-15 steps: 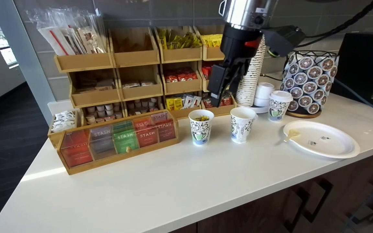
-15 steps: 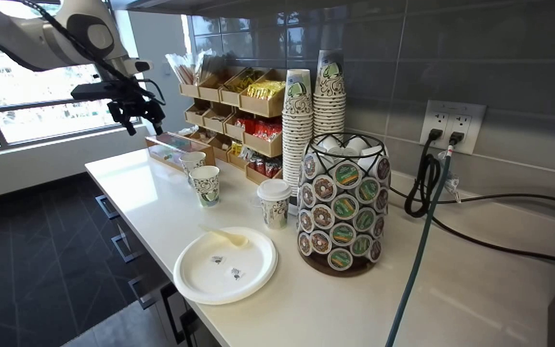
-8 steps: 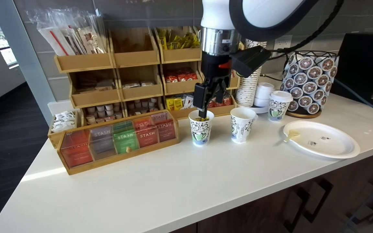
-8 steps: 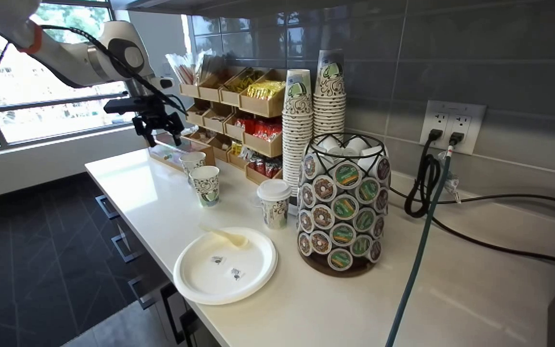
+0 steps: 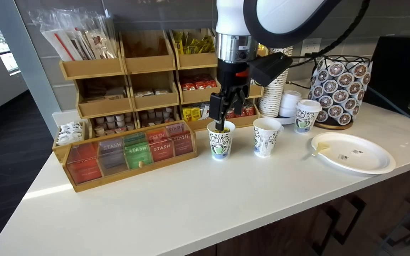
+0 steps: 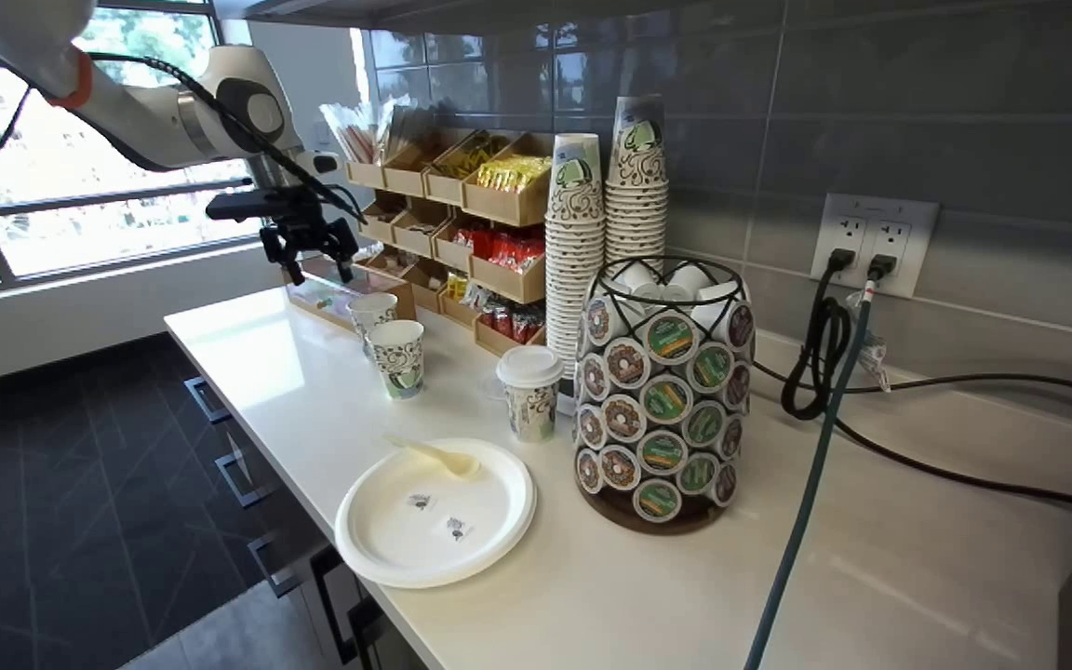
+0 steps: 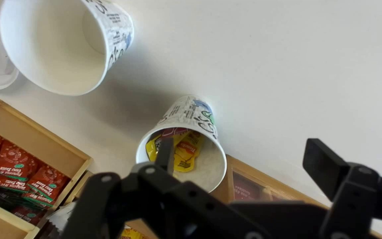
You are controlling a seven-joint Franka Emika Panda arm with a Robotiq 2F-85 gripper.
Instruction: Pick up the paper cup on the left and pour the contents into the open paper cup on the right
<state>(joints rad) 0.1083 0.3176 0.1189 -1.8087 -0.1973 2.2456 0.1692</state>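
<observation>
wrist view | open cup: cropped at top | packets: partly behind fingers

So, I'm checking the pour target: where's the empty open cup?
In an exterior view, the empty open cup stands just right of the cup of packets and left of the lidded cup.

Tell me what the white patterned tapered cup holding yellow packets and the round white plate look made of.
White patterned tapered cup: likely paper, smooth and satiny, thin-edged and printed with swirls. Round white plate: fairly matte, opaque, wide-rimmed; moulded fibre, foam or plastic, I can't tell which.
</observation>
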